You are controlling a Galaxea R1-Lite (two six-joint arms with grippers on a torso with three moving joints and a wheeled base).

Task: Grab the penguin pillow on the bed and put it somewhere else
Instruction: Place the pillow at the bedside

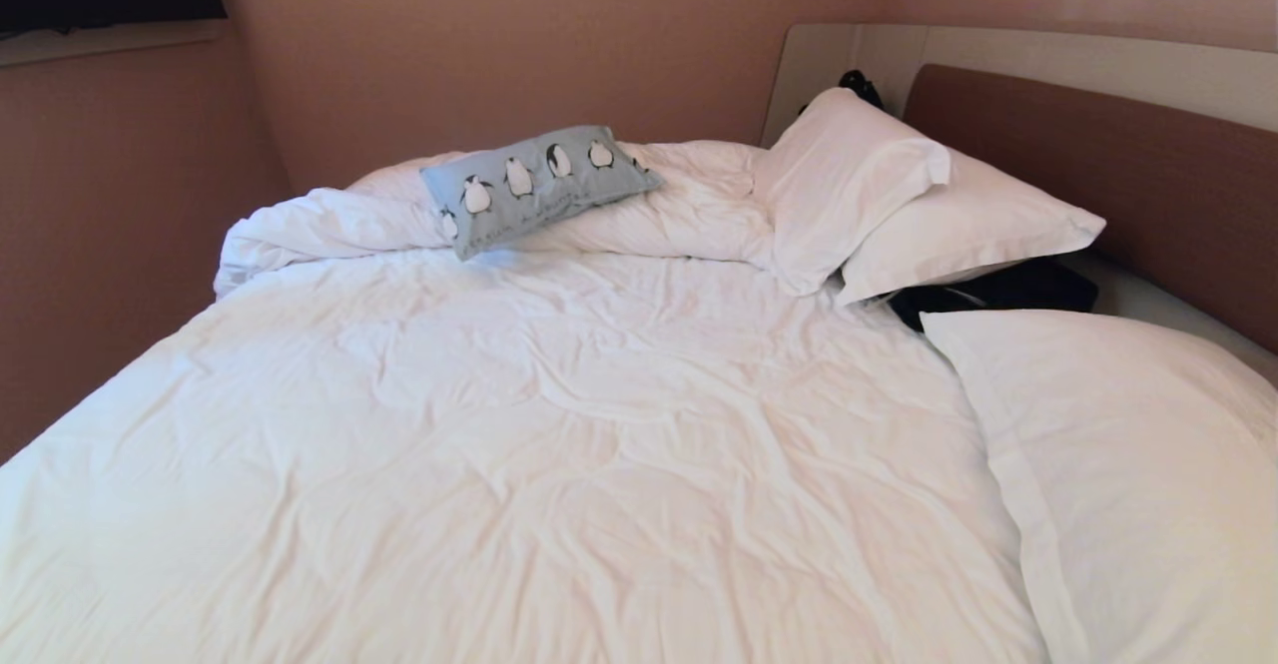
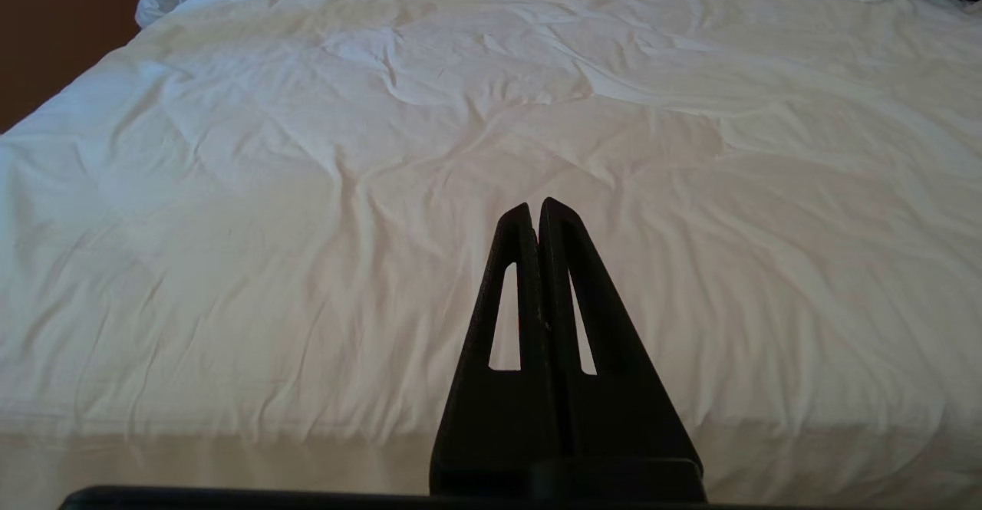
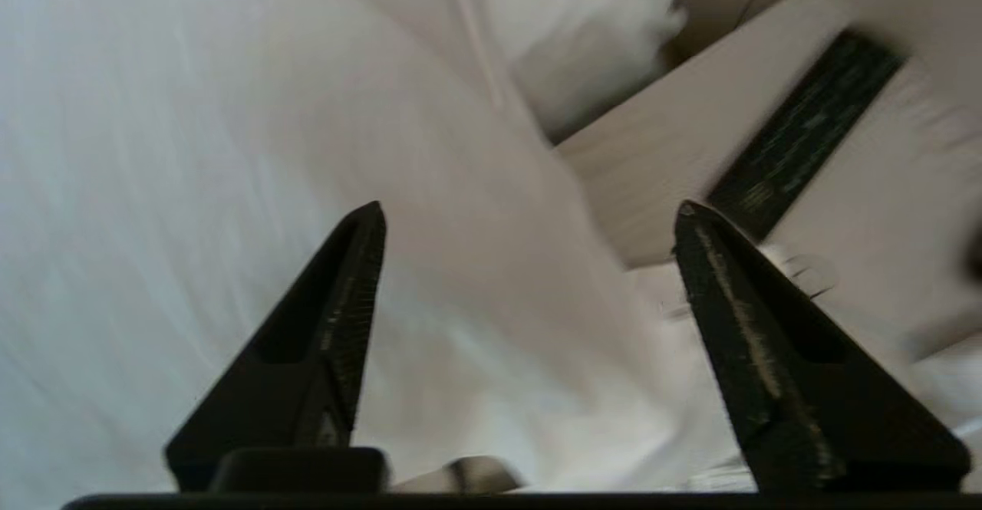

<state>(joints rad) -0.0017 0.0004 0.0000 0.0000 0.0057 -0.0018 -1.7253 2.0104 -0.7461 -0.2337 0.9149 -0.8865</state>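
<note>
Your penguin pillow lies on the bunched duvet at the far side of the bed, left of the white pillows. Your right gripper hangs over white bedding, jaws wide apart and empty; your left gripper rests with jaws pressed together.

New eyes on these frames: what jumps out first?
The light-blue penguin pillow stands out, lying on the bunched duvet at the far side of the white bed, with no gripper near it. White pillows are stacked by the brown headboard. The right gripper has its jaws wide apart, holding nothing.
</note>
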